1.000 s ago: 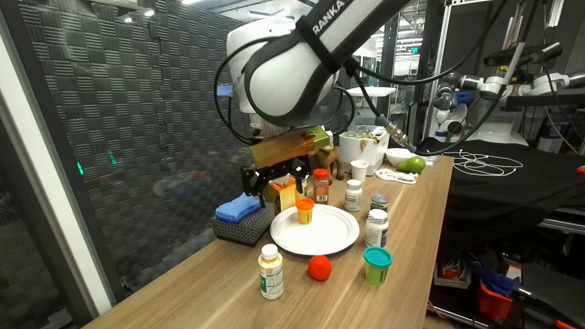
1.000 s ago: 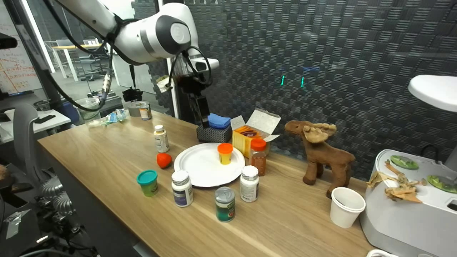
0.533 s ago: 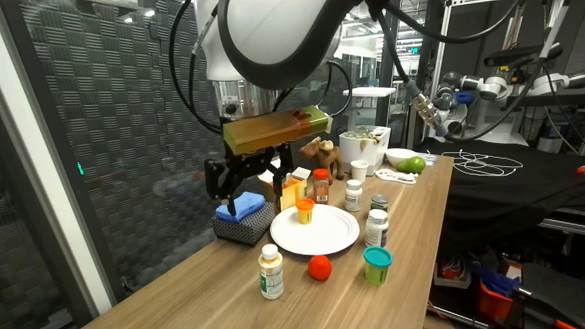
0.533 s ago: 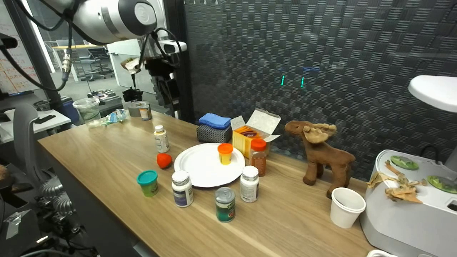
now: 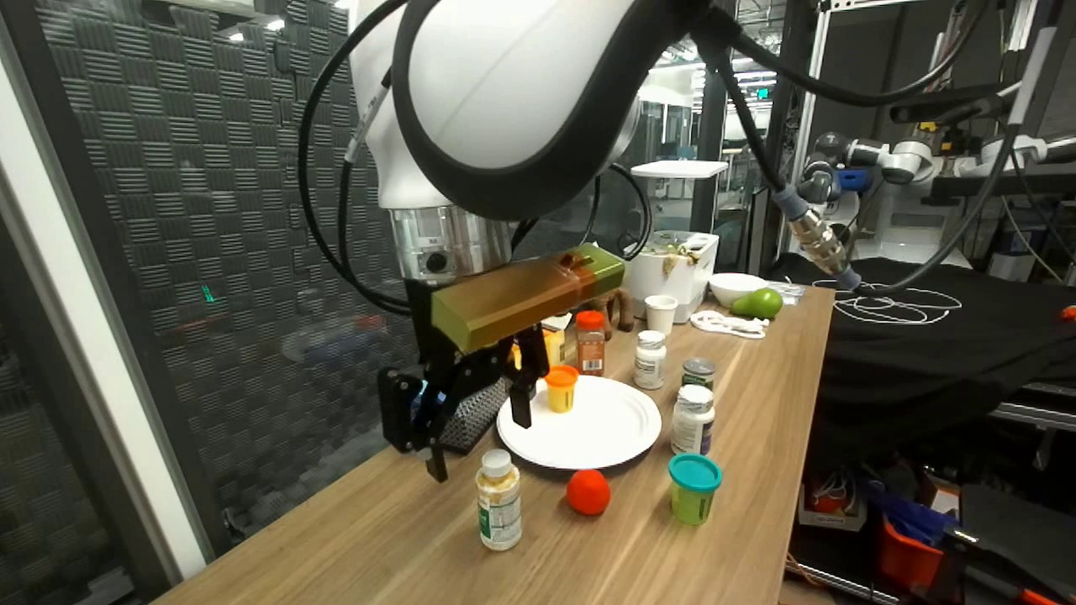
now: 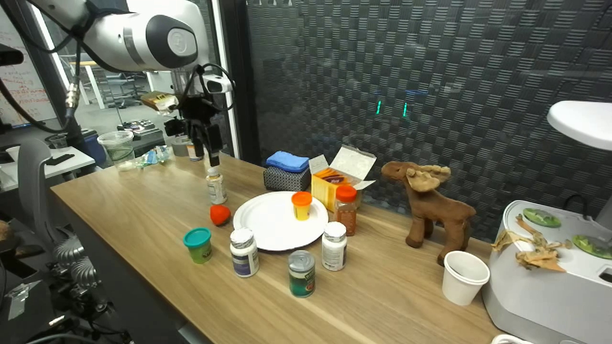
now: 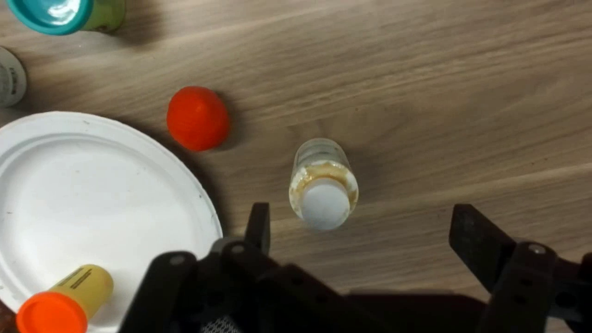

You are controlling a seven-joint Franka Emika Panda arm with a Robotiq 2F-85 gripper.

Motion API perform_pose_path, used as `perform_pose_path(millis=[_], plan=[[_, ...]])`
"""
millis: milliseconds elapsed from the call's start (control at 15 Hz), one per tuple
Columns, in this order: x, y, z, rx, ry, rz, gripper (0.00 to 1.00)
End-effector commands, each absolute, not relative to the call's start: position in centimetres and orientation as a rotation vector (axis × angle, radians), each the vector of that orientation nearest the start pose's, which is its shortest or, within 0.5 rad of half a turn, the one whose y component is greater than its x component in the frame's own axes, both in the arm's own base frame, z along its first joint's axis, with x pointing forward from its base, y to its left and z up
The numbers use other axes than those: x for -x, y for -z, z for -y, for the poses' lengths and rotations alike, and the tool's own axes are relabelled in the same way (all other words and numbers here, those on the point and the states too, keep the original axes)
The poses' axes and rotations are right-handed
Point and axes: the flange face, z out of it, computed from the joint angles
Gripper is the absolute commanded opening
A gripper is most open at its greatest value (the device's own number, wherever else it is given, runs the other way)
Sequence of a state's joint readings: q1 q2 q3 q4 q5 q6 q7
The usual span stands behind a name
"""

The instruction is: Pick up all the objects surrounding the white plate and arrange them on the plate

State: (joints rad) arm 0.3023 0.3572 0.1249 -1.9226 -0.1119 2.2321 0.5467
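Note:
The white plate [image 6: 267, 229] bears a yellow cup with an orange lid [image 6: 301, 206]. Around the plate stand a white-capped bottle [image 5: 499, 508], a small red round object [image 5: 588, 492], a green cup with a teal lid [image 5: 694, 491], a white bottle with a purple label [image 6: 244, 253], a green can [image 6: 301, 274], another white bottle [image 6: 333, 248] and an orange-capped bottle [image 6: 345, 212]. My gripper [image 7: 363, 219] is open with nothing held. It hangs above and a little behind the white-capped bottle, whose cap shows between the fingertips' lines, nearer the left finger [image 7: 259, 226] in the wrist view.
Against the dark wall sit a mesh box [image 6: 287, 179] with a blue cloth [image 6: 288, 161] on it and an opened yellow-and-white carton [image 6: 325, 191]. Further along are a brown moose toy [image 6: 430, 205], white paper cups [image 6: 461, 282] and a white appliance [image 6: 540, 286].
The open gripper has swung away from the wall side of the plate, over the blue cloth, then come down towards the white-capped bottle. The objects on the table have stayed put.

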Motion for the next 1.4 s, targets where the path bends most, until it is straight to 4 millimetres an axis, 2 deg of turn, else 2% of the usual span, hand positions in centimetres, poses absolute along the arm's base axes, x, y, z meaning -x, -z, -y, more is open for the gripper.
perform_pose_path(millis=[0,600,667,733,800,867,1133,1333], plan=[[-55.4,-30.2,-25.0,3.176,-0.072,-0.012,1.00],[-56.1,-28.8,-24.7,3.212,-0.053,0.011,1.00],[-56.1,-28.6,-24.6,3.218,-0.055,0.006,0.98],[-56.2,-28.4,-24.5,3.220,-0.049,0.002,0.90],[-56.4,-28.3,-24.3,3.223,-0.028,-0.023,0.73],[-56.6,-28.3,-24.2,3.224,-0.011,-0.029,0.68],[-57.5,-28.3,-23.8,3.225,0.047,-0.038,0.34],[-57.4,-28.7,-23.8,3.227,0.069,-0.034,0.12]])
